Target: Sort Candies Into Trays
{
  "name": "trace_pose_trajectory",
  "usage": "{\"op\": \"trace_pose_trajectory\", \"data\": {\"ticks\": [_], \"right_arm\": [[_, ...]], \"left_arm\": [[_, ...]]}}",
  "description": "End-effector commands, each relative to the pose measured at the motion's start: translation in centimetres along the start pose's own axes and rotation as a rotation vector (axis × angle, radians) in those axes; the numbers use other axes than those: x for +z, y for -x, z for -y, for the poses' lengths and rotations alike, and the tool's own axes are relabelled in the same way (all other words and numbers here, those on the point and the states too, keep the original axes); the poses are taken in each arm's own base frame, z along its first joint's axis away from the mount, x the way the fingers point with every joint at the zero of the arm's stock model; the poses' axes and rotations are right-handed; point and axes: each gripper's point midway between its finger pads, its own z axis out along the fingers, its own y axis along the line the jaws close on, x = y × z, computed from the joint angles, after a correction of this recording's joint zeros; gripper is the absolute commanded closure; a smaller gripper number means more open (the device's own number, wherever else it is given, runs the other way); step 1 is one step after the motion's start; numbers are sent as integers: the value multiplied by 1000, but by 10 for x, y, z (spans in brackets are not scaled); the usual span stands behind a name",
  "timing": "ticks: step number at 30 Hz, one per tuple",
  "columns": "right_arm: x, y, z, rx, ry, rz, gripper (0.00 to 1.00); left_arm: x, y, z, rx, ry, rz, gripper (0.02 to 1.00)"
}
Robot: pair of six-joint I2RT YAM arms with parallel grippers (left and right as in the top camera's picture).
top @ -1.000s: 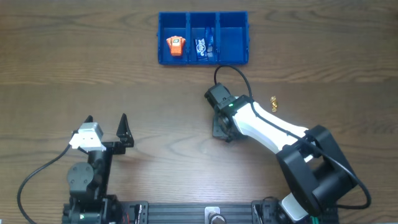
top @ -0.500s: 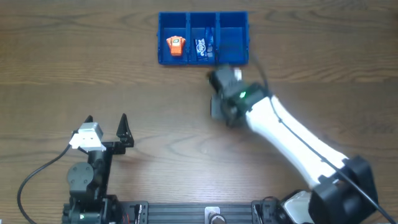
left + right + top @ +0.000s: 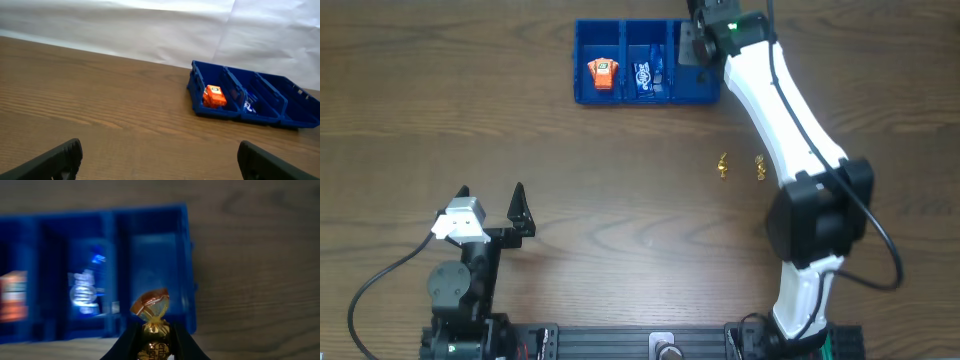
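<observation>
over the rightmost bin of the blue tray (image 3: 186, 255): right hand (image 3: 154, 342) pinches a gold-wrapped candy (image 3: 151, 311); left hand (image 3: 492, 195) spread wide.

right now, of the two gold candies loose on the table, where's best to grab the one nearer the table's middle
Probably from straight above, closing across the body of the gold candy. It lies alone on the bare table, with a clear gap to the other gold candy, so there is room on both sides. Its wrapper twists are too small to make out.

Gold candy (image 3: 152, 322) held over blue tray (image 3: 620, 99); orange candy (image 3: 603, 72), blue candy (image 3: 647, 75) inside.
</observation>
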Motion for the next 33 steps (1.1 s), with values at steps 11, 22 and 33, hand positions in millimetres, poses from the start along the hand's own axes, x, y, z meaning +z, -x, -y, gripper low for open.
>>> {"op": "trace_pose_trajectory", "data": {"ticks": [11, 22, 33], "right_arm": [[37, -2, -1, -16, 4, -16, 838], [42, -4, -8, -49, 14, -9, 432], [2, -41, 9, -47, 36, 39, 419]], "left_arm": [[1, -16, -1, 12, -5, -49, 20], [1, -16, -1, 12, -5, -49, 20], [1, -16, -1, 12, -5, -49, 20]]}}
